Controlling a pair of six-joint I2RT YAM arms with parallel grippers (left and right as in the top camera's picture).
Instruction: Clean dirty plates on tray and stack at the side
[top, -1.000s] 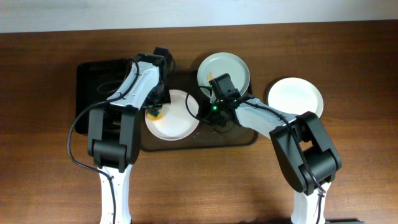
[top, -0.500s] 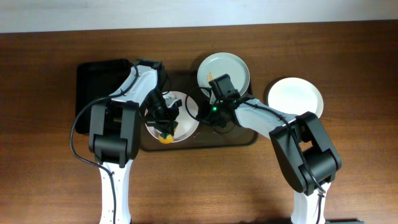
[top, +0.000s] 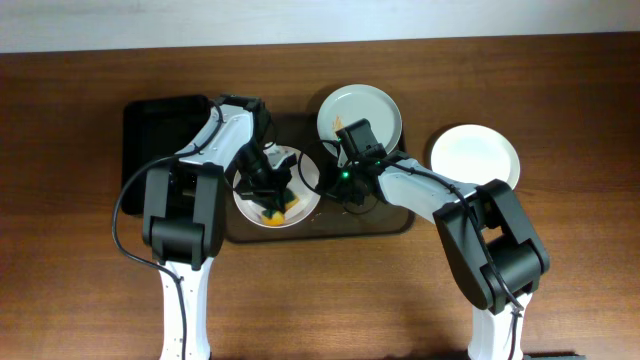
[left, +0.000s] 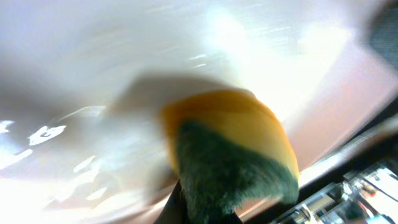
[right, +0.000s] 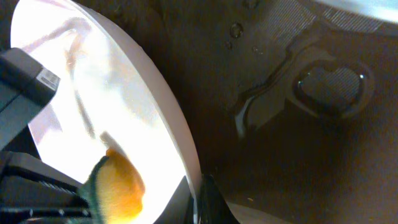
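Note:
A white plate (top: 290, 170) lies on the left part of the dark brown tray (top: 385, 222). My left gripper (top: 268, 203) is shut on a yellow and green sponge (top: 272, 214) and presses it on this plate's near part. The left wrist view shows the sponge (left: 230, 155) on the white plate (left: 93, 74). My right gripper (top: 326, 184) is shut on the plate's right rim; its fingers (right: 199, 202) pinch the rim (right: 168, 124) in the right wrist view. A second plate (top: 365, 110) with a small orange smear rests at the tray's far edge. A third plate (top: 475, 155) lies on the table to the right.
A smaller black tray (top: 160, 125) lies at the far left, next to the brown tray. The brown tray's bare floor (right: 292, 155) shows to the right of the held plate. The wooden table (top: 330, 300) stretches in front.
The sponge swept from the plate's upper left down to its near edge, then slightly right. The right gripper kept its hold on the rim without moving.

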